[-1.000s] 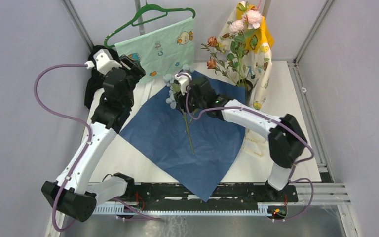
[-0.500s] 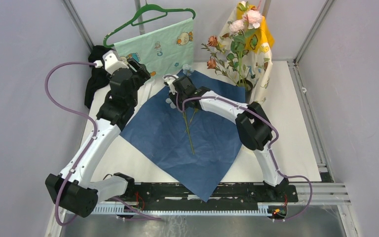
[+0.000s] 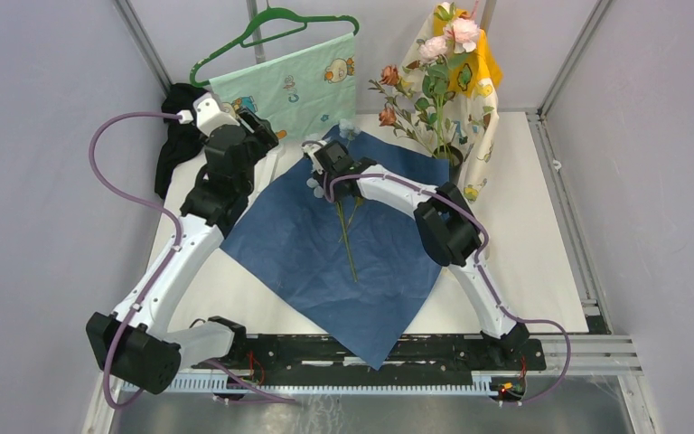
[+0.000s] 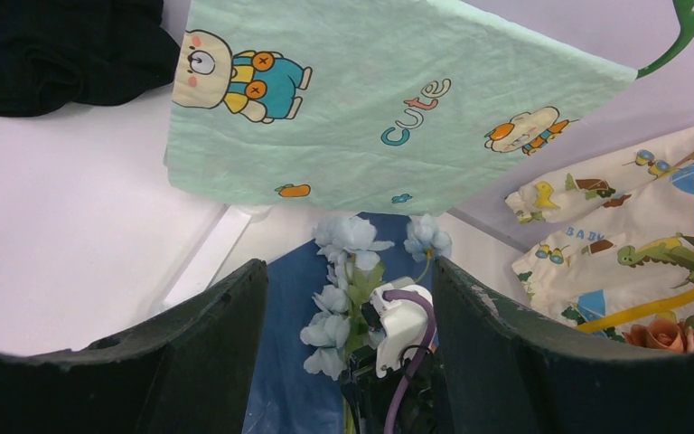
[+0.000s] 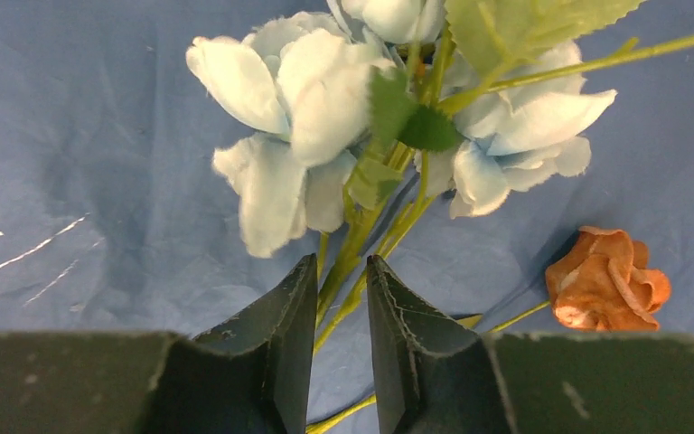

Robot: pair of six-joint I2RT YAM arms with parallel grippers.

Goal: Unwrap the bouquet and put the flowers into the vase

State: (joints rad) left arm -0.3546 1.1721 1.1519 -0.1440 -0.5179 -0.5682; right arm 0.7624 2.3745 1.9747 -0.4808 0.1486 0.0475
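Straddling the green stems (image 5: pixel 352 244) of the pale blue flowers (image 5: pixel 298 81), the right gripper (image 5: pixel 342 271) has its jaws drawn narrow with a slim gap; whether they pinch the stems I cannot tell; the blooms lie on the far half of the spread blue wrapping paper (image 3: pixel 389 271), one long stem trailing toward its middle; a small rust bloom (image 5: pixel 607 280) lies on the paper just beside them. Off the paper's far-left edge the left gripper (image 4: pixel 348 267) hovers with jaws wide apart and nothing between them. At the paper's far-right corner stands the vase (image 3: pixel 453 155), pink and rust flowers (image 3: pixel 459 32) rising from it; a yellow and white garment (image 3: pixel 481 99) hangs behind; a mint cloth (image 3: pixel 298 81) on a green hanger (image 3: pixel 271 18) hangs past the far edge; a black cloth heap (image 3: pixel 173 136) sits beyond the left one. Bare white table (image 3: pixel 542 226) lies right of the paper.
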